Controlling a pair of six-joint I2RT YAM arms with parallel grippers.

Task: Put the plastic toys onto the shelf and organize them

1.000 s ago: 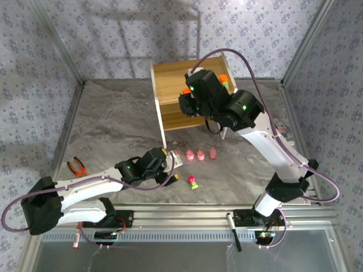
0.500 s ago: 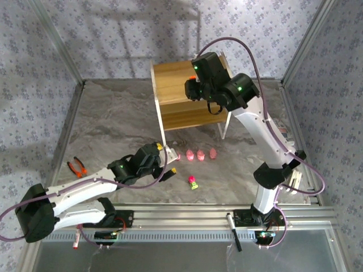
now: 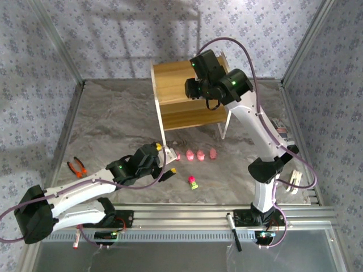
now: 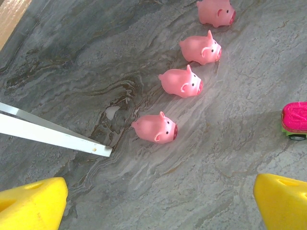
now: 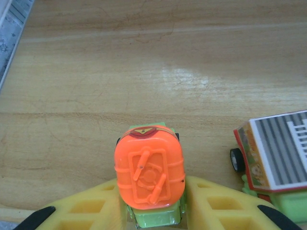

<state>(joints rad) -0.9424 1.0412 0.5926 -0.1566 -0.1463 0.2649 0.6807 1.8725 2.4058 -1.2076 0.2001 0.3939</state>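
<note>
My right gripper (image 5: 151, 194) is shut on a green toy car with an orange top (image 5: 149, 173), over the light-wood top of the shelf (image 5: 144, 62). A second car with a striped top (image 5: 276, 158) stands on the wood just to its right. In the top view this gripper (image 3: 194, 90) is over the shelf (image 3: 170, 79). My left gripper (image 4: 158, 211) hangs open above the table, near a row of pink pigs: the nearest pig (image 4: 156, 128), the second pig (image 4: 181, 82) and the third pig (image 4: 200, 48), with one more beyond. A pink-topped car (image 4: 295, 120) lies to the right.
Orange-handled pliers (image 3: 77, 166) lie at the table's left. The shelf's white side frame (image 4: 53, 134) reaches the table just left of the nearest pig. The pink-topped car (image 3: 193, 182) sits alone in front of the pigs. Patterned walls close in the table.
The right arm has lifted its elbow and carried the orange-topped car a little farther back over the shelf top. The left arm has shifted slightly left, its gripper still open.
</note>
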